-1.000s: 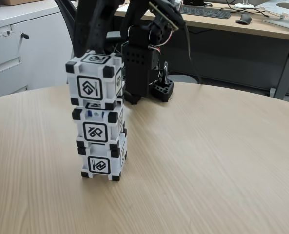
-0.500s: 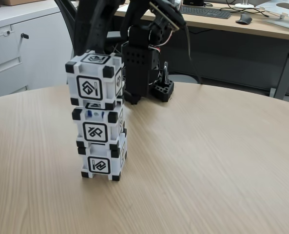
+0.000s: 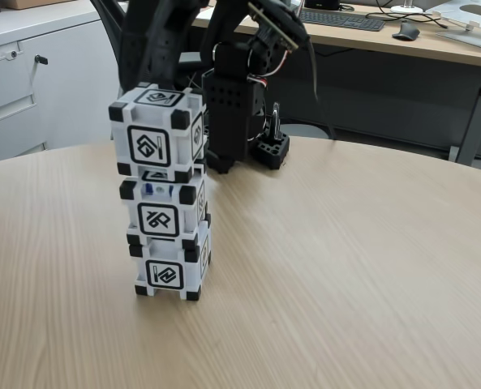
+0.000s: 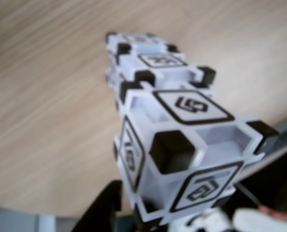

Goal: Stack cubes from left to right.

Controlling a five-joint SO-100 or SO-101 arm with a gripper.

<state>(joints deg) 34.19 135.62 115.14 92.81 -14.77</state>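
Three cubes [image 3: 164,194] stand stacked; the arm [image 3: 224,89] reaches down behind the top one, gripper grip unclear.

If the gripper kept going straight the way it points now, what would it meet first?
Most likely the top cube: in the wrist view it sits right in front of the gripper, with the two lower cubes beyond it. Whether the fingers already touch it cannot be told.
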